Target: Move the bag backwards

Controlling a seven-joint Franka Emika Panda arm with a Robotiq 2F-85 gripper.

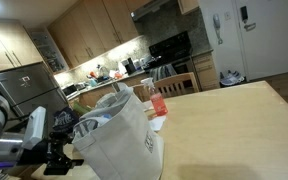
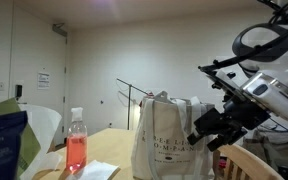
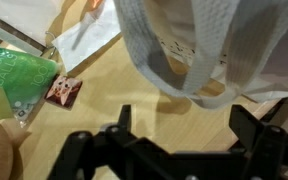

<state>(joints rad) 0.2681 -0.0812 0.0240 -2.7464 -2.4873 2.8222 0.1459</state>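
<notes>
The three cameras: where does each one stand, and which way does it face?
In an exterior view: low beside the arm, facing the kitchen; the gripper shows lower left, by the bag.
In an exterior view: across the table, facing a white wall; the arm enters from the right.
Wrist view: looks down on the bag's rim and table; open gripper at the bottom.
Shared: both exterior views show bag, bottle and gripper.
</notes>
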